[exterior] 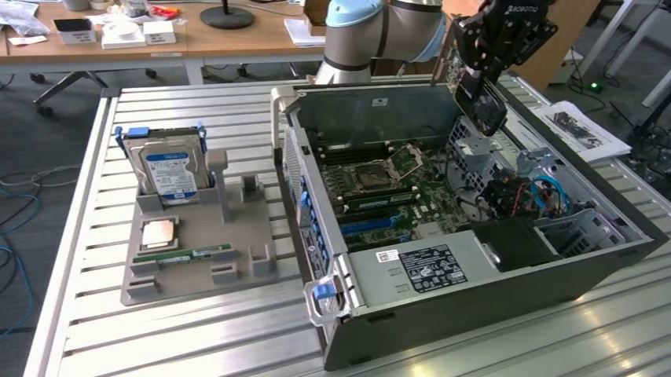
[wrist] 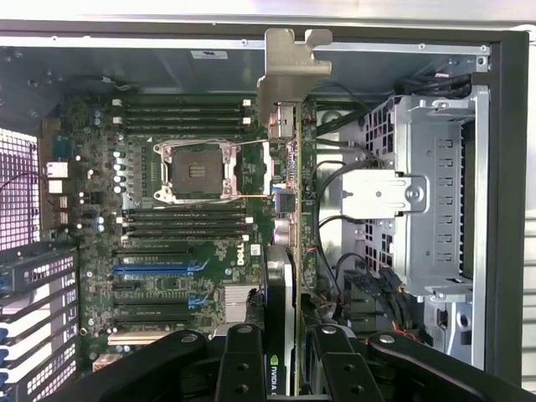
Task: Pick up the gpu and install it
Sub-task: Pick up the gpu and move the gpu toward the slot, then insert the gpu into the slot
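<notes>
An open computer case [exterior: 472, 298] lies on its side on a slatted metal table [exterior: 210, 345], its inside facing up. A robot arm reaches over the back edge of the case. Its black hand [exterior: 477, 75] pinches the gpu [exterior: 485, 110], a thin dark circuit card, which hangs edge-down above the case, over the side where the cables and metal drive cage [exterior: 587, 228] sit. The card is clear of the parts inside the case and is not seated in any slot.

From the wrist camera, looking straight down into the case [wrist: 502, 209], the gpu [wrist: 289, 209] appears as a slim strip seen edge-on, with its tan-silver metal end bracket [wrist: 289, 75] at the end farthest from the hand [wrist: 289, 373]. The two black fingers [wrist: 243, 360] press against the card from either side. The card lines up between the green motherboard [wrist: 184, 251] and the drive cage [wrist: 427, 184]. On the motherboard, the empty processor socket [wrist: 194, 172] sits near the middle of the case, and a blue slot [wrist: 155, 270] lies beside it.

Outside the case, on the exterior view's left of it, a grey holder tray [exterior: 199, 275] rests on the table. It carries a silver hard drive [exterior: 173, 173] with a blue label standing upright, a small green memory stick [exterior: 194, 255] lying flat, and a square processor chip [exterior: 157, 233].
</notes>
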Controlling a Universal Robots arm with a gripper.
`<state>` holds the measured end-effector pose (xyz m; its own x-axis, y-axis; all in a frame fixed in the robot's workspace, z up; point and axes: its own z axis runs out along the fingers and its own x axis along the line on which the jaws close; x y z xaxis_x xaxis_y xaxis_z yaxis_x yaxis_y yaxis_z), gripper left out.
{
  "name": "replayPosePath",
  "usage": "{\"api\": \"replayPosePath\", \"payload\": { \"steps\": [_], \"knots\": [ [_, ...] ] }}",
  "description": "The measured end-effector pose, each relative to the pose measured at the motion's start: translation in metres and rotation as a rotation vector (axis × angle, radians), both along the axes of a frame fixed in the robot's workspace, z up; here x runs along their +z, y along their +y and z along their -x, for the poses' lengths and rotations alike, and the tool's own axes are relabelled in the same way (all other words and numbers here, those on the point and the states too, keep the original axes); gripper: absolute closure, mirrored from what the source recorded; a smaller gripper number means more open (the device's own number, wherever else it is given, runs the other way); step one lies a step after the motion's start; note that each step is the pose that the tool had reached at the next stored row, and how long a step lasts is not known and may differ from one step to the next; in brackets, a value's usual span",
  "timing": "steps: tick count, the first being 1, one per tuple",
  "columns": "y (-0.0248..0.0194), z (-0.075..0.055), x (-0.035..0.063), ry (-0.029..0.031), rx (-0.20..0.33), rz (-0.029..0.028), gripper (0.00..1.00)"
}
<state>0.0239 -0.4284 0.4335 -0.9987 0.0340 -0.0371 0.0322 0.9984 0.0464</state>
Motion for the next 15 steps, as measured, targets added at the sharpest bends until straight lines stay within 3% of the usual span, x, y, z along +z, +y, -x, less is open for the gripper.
{"api": "replayPosePath", "payload": {
  "steps": [15],
  "knots": [
    [0.0, -0.0026, -0.0001, -0.0001, 0.0, -0.0001, 0.73]
  ]
}}
